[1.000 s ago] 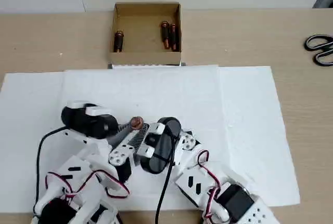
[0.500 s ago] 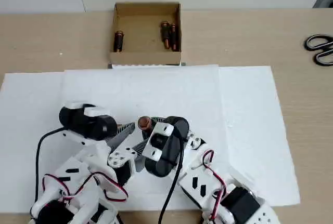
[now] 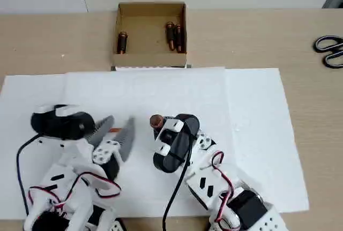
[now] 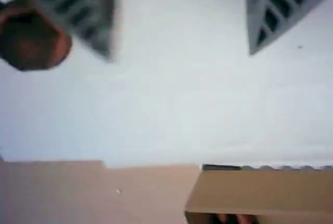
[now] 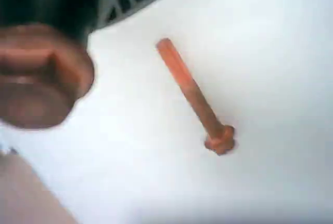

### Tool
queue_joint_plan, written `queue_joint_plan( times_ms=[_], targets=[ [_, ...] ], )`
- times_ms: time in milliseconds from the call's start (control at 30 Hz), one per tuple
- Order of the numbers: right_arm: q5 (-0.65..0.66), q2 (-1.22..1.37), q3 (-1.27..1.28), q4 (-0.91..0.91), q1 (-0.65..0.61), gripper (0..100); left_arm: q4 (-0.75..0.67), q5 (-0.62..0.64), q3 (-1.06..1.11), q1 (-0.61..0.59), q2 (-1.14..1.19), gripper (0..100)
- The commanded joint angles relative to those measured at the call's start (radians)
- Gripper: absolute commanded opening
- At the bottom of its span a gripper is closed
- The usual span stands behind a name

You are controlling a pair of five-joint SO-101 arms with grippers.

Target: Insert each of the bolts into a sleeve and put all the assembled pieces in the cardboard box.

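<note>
My right gripper (image 3: 157, 124) is shut on a dark sleeve (image 3: 156, 120) with a bolt in it, held upright over the white paper; the sleeve (image 5: 39, 81) looms close in the right wrist view. An orange bolt (image 5: 195, 96) lies flat on the paper beside it. In the high view that bolt (image 3: 114, 129) lies between the spread fingers of my left gripper (image 3: 122, 119), which is open and holds nothing. From the left wrist view, the sleeve (image 4: 31, 39) sits just past one finger (image 4: 78, 5). The cardboard box (image 3: 150, 59) stands at the back with three assembled pieces (image 3: 122, 42) inside.
A white paper sheet (image 3: 241, 107) covers the table's front half. Black-handled scissors (image 3: 329, 50) lie on the bare wood at the far right. The box's front wall (image 4: 260, 195) shows beyond the paper in the left wrist view.
My left arm has drawn back to the left, away from the sleeve, and its fingers now stand apart over the bolt. The right gripper has carried the sleeve slightly to the right.
</note>
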Motion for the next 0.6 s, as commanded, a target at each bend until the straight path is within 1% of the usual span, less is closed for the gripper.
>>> queue_joint_plan(
  times_ms=[0, 133, 233, 333, 400, 467, 567],
  targets=[
    [-0.002, -0.013, -0.009, -0.031, 0.028, 0.2, 0.000, -0.011, -0.030, -0.046, -0.003, 2],
    [-0.005, -0.008, 0.006, -0.038, 0.071, 0.2, -0.002, -0.015, 0.059, -0.138, -0.003, 1],
    [-0.015, -0.008, 0.044, -0.038, 0.127, 0.2, -0.006, -0.080, 0.174, -0.209, -0.003, 1],
    [-0.114, 0.002, 0.074, -0.030, 0.217, 0.2, -0.058, -0.149, 0.274, -0.276, -0.003, 1],
    [-0.181, 0.056, 0.075, -0.030, 0.280, 0.2, -0.101, -0.170, 0.344, -0.285, -0.003, 1],
    [-0.267, 0.147, 0.031, -0.031, 0.332, 0.2, -0.127, -0.172, 0.403, -0.285, -0.003, 1],
    [-0.396, 0.341, -0.110, -0.038, 0.386, 0.2, -0.141, -0.175, 0.475, -0.285, -0.003, 1]
  ],
)
